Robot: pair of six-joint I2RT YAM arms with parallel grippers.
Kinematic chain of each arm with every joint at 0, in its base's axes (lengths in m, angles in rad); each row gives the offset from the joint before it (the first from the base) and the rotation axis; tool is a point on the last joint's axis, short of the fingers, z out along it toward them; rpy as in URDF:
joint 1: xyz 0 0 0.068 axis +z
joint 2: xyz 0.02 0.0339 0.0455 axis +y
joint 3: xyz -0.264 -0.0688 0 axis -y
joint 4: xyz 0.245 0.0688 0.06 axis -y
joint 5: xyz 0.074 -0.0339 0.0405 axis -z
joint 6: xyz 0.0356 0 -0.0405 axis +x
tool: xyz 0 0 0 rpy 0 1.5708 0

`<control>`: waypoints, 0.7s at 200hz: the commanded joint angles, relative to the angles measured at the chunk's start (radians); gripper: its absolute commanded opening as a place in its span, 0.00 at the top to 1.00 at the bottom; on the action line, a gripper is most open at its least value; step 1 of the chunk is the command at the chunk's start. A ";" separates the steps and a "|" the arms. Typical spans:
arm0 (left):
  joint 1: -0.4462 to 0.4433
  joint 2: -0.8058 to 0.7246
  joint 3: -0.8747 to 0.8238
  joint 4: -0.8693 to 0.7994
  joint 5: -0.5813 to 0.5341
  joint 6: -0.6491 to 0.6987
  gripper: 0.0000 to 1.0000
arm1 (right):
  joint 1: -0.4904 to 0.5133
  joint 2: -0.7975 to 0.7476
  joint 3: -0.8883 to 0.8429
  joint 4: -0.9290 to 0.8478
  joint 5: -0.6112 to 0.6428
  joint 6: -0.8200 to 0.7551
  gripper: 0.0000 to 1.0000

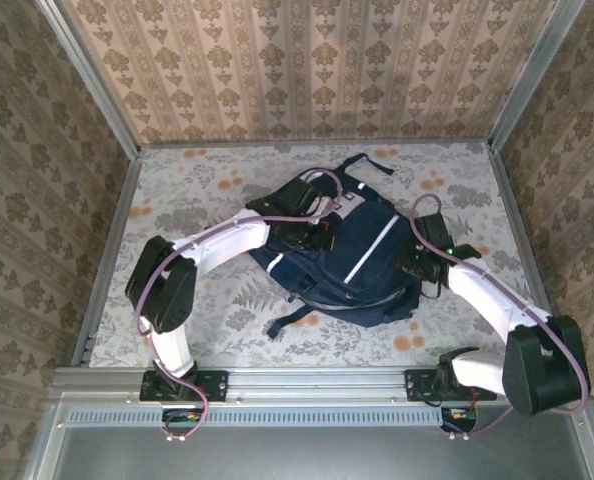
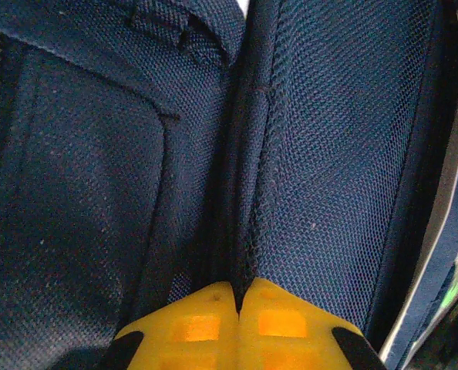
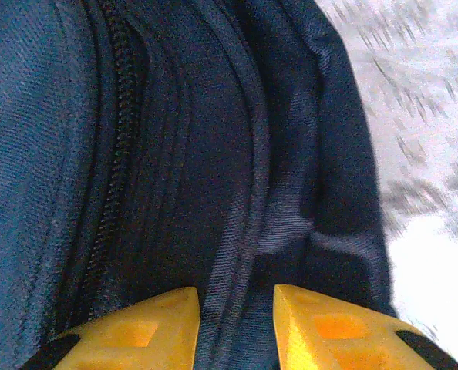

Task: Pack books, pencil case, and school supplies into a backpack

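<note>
1. Left gripper (image 2: 237,297): the yellow fingertips are pressed together on a thin fold of navy fabric, at a seam where two panels of the backpack (image 1: 367,262) meet.
2. Right gripper (image 3: 237,297): the fingertips stand apart with a piped seam (image 3: 244,193) lying between them, just right of the zip (image 3: 109,154). No clamping shows.
3. The backpack lies flat in the middle of the table (image 1: 227,310). The left gripper sits on its far-left part and the right gripper at its right edge. A strap (image 1: 287,322) trails toward the near left.
4. Judged step: working the bag's zipped mouth, with the left pinch serving as the anchor.
5. Draw the pinched fold gently left, away from the right gripper. This tensions the cloth and lets the zip line run straight.
6. Before closing the right fingertips, seat them deep across the seam or the zip pull. Loose cloth gives a weak hold.
7. Make pulls low and short. The fabric is soft and the fold is thin, so a hard tug is likely to slip the pinch or drag the whole backpack across the table.
</note>
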 commanded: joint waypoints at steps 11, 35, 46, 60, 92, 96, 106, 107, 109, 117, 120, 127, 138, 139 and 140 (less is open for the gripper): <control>0.029 -0.112 -0.045 0.141 -0.133 -0.322 1.00 | 0.057 0.008 0.202 0.001 0.099 -0.118 0.62; 0.061 -0.111 0.028 0.023 -0.213 -0.447 1.00 | 0.144 -0.134 0.210 0.004 0.183 -0.245 0.59; 0.069 -0.120 0.030 0.047 -0.220 -0.494 1.00 | 0.190 -0.210 0.147 0.057 0.090 -0.301 0.59; 0.074 -0.132 0.041 0.063 -0.235 -0.542 1.00 | 0.238 -0.267 0.049 0.134 -0.062 -0.318 0.59; 0.074 -0.174 0.044 0.058 -0.341 -0.643 1.00 | 0.371 -0.232 -0.153 0.370 -0.150 -0.339 0.53; 0.077 -0.181 0.040 0.060 -0.357 -0.655 1.00 | 0.404 -0.234 -0.188 0.432 -0.142 -0.373 0.53; 0.085 -0.190 0.025 0.074 -0.386 -0.690 1.00 | 0.487 -0.229 -0.252 0.562 -0.100 -0.451 0.52; 0.086 -0.191 0.023 0.076 -0.388 -0.696 1.00 | 0.493 -0.228 -0.257 0.571 -0.093 -0.459 0.52; 0.088 -0.192 0.020 0.081 -0.390 -0.705 1.00 | 0.506 -0.223 -0.262 0.583 -0.084 -0.469 0.52; 0.097 -0.197 0.005 0.103 -0.398 -0.749 1.00 | 0.536 -0.194 -0.266 0.617 -0.057 -0.491 0.53; 0.099 -0.199 0.001 0.111 -0.403 -0.764 1.00 | 0.542 -0.180 -0.266 0.630 -0.054 -0.491 0.53; 0.103 -0.202 -0.011 0.133 -0.415 -0.794 1.00 | 0.551 -0.148 -0.268 0.668 -0.050 -0.481 0.53; 0.105 -0.203 -0.019 0.157 -0.444 -0.834 1.00 | 0.568 -0.097 -0.285 0.742 -0.030 -0.466 0.54; 0.105 -0.204 -0.020 0.160 -0.447 -0.839 1.00 | 0.570 -0.093 -0.286 0.748 -0.029 -0.465 0.54; 0.105 -0.204 -0.021 0.162 -0.450 -0.843 1.00 | 0.571 -0.086 -0.286 0.753 -0.027 -0.464 0.54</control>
